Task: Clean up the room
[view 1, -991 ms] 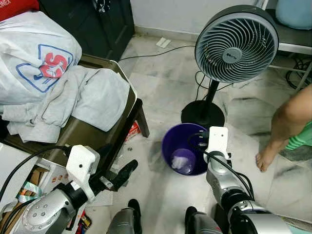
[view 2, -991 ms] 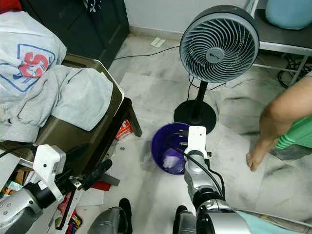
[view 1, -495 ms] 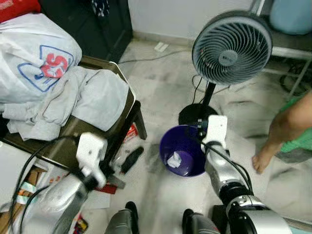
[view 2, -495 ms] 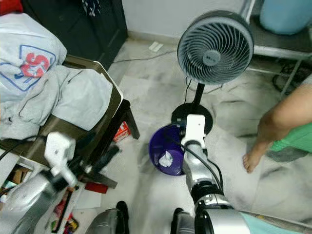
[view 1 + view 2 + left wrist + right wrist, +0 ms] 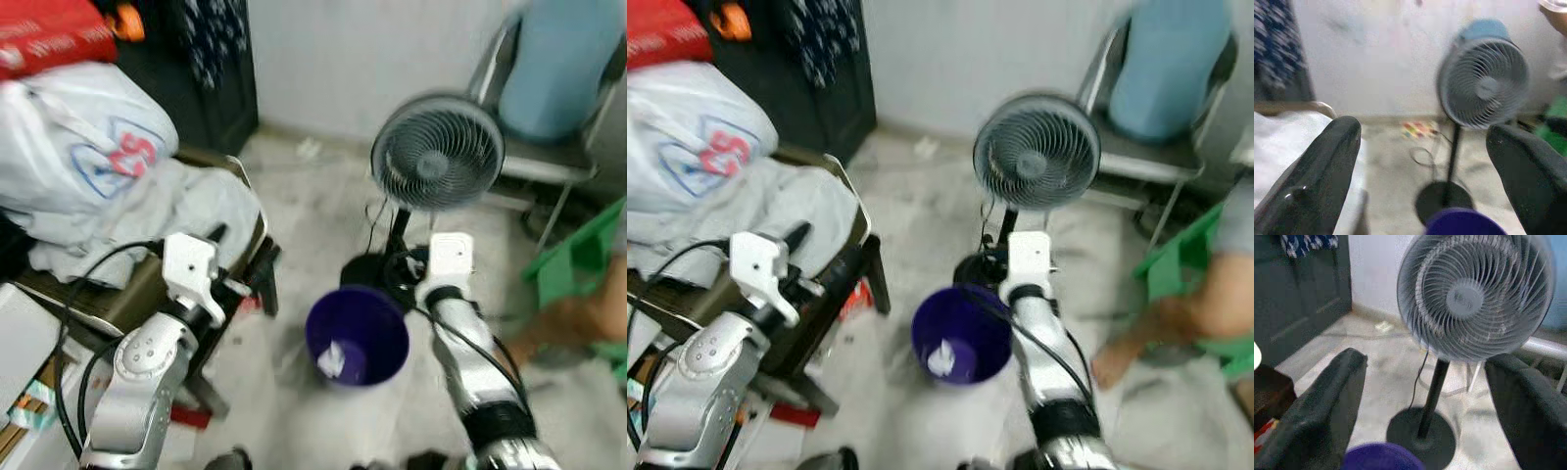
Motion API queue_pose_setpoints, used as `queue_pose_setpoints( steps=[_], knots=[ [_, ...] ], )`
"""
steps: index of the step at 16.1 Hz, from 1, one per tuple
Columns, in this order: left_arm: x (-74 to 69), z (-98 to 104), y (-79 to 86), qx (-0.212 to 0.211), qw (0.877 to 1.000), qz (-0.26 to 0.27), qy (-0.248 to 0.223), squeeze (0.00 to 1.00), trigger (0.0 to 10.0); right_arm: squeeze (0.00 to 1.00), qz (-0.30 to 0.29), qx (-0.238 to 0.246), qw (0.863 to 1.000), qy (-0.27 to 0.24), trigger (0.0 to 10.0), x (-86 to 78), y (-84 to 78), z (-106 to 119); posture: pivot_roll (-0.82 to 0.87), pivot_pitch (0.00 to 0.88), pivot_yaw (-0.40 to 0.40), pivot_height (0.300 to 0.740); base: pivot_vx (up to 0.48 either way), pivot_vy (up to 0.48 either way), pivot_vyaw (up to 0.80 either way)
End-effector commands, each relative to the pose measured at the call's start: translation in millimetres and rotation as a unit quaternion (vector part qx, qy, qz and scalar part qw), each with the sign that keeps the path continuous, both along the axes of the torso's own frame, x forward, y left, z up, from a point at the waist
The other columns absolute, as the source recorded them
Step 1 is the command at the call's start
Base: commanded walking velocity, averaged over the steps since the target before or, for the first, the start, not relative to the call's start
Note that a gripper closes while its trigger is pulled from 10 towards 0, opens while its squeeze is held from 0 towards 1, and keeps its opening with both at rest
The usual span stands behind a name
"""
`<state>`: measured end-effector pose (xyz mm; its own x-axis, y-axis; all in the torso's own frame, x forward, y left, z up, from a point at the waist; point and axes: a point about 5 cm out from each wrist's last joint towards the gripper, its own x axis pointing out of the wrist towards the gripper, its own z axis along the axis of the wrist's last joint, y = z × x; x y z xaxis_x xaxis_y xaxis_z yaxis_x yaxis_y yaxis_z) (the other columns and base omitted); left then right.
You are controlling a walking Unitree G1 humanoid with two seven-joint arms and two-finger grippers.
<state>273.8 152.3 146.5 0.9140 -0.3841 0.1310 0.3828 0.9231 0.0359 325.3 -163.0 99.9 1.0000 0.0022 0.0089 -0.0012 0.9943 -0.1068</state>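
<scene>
A purple bin (image 5: 358,338) stands on the floor in front of me, with a crumpled white paper (image 5: 333,360) lying inside it. My right gripper (image 5: 1425,360) is open and empty, held just beyond the bin's far rim and pointing at the fan's pole. On the left, my left gripper (image 5: 1422,132) is raised beside the chair's corner, above and left of the bin. It is open too, with nothing between its black fingers (image 5: 1327,166). The bin's rim (image 5: 1464,220) shows low in the left wrist view.
A grey standing fan (image 5: 436,162) with a black base and cord stands right behind the bin. A chair (image 5: 147,284) at left carries grey clothes and a white plastic bag (image 5: 88,137). A person's foot (image 5: 1112,364) and a green plastic stool are at right. A dark cabinet (image 5: 211,69) stands behind.
The whole view has tilted up and blurred. Both arms have risen: the left gripper slightly, beside the chair's corner, the right gripper from over the bin towards the fan.
</scene>
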Motion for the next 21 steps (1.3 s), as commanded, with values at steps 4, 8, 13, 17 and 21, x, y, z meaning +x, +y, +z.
queue_pose_setpoints(
  steps=[4,8,13,17,21],
  knots=[
    [9.2,-3,27.4,0.003,0.997,0.081,-0.019,0.0,10.0,1.0,-0.001,-0.025,1.0,-0.01,10.0,-11.8,-22.1,8,-0.05,0.0,-0.044,0.74,0.0,0.0,0.0],
    [28.1,-3,26.8,0.005,0.993,0.11,-0.033,0.0,10.0,1.0,0.043,-0.078,0.996,0.015,10.0,-16.5,-15.7,16,-0.06,0.0,-0.017,0.74,0.0,0.0,0.0],
    [31.6,1,26.9,-0.006,0.994,0.098,-0.043,0.0,10.0,1.0,0.079,-0.097,0.992,-0.019,10.0,-13.0,-9.3,32,-0.06,0.0,0.019,0.74,0.0,0.0,0.0],
    [13.9,-5,31.0,-0.021,0.99,0.131,-0.049,0.0,10.0,0.2,0.06,-0.072,0.994,-0.057,10.0,-21.5,8.1,37,-0.04,0.0,-0.032,0.74,0.0,0.0,0.0],
    [-7.5,-10,38.3,-0.057,0.986,0.152,-0.034,0.0,10.0,0.0,0.005,-0.054,0.998,-0.034,10.0,-34.2,-2.4,24,-0.05,0.0,-0.036,0.74,0.0,0.0,0.0]
  ],
)
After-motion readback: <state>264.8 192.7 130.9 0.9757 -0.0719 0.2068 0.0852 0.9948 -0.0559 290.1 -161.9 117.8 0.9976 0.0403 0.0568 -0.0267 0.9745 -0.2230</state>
